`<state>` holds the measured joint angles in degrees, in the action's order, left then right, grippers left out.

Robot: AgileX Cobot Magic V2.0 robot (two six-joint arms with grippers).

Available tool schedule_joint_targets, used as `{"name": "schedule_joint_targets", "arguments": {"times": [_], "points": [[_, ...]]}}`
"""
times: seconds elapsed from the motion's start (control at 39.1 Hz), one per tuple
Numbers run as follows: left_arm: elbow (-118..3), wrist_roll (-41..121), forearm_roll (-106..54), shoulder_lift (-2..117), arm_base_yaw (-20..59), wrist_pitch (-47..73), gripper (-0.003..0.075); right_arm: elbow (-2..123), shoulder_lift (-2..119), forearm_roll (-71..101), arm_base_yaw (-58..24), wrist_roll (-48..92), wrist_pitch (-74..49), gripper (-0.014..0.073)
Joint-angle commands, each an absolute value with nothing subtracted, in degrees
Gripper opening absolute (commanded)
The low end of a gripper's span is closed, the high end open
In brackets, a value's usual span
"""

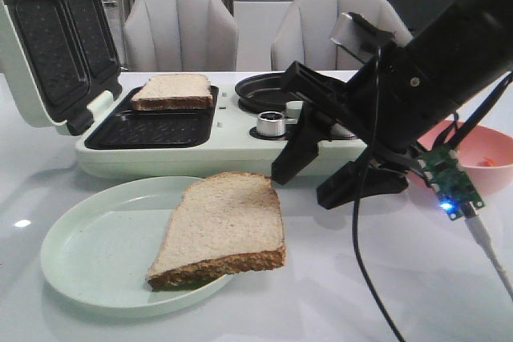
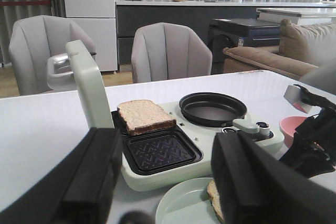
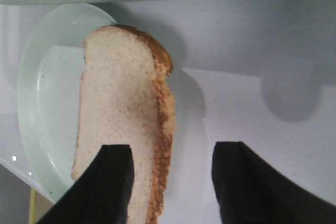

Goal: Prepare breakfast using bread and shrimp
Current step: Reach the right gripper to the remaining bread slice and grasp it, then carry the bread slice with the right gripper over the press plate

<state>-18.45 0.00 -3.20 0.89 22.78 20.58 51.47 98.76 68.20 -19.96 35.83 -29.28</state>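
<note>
One bread slice (image 1: 220,228) on plate (image 1: 96,250), right pincer (image 1: 321,186) open above.

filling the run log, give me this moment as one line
right tool: open, above plate slice | left tool: open, empty | other slice: in sandwich maker | plate: on table
</note>
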Motion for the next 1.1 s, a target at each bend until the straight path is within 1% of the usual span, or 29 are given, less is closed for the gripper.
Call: {"name": "schedule_joint_targets", "arguments": {"times": [0.0,0.13,0.31,0.46,0.54,0.67,0.69,0.74,1.07], "points": [[-19.8,-0.7,-3.4,1.7,23.3,16.0,0.0435,53.1,98.6,79.9,-19.9,46.5,-31.0,0.0444],[-19.8,-0.7,-3.4,1.7,23.3,16.0,0.0435,53.1,101.1,85.9,-19.9,52.7,-31.2,0.0444],[-19.8,-0.7,-3.4,1.7,23.3,16.0,0.0435,54.3,104.6,87.2,-19.9,53.5,-32.4,0.0444],[-19.8,-0.7,-3.4,1.7,23.3,16.0,0.0435,57.0,107.1,87.7,-19.9,53.5,-35.7,0.0436],[-19.8,-0.7,-3.4,1.7,23.3,16.0,0.0435,57.9,108.0,89.0,-19.9,53.5,-36.4,0.0381],[-19.8,-0.7,-3.4,1.7,23.3,16.0,0.0435,58.1,108.2,91.5,-19.8,55.2,-37.2,0.0209],[-19.8,-0.7,-3.4,1.7,23.3,16.0,0.0435,58.1,107.9,91.8,-19.6,55.7,-37.6,0.0185],[-19.8,-0.7,-3.4,1.7,23.3,16.0,0.0435,58.1,107.2,92.1,-19.0,56.1,-38.3,0.0172],[-19.8,-0.7,-3.4,1.7,23.3,16.0,0.0435,59.2,98.3,95.9,-17.5,58.7,-42.9,0.0173]]}}
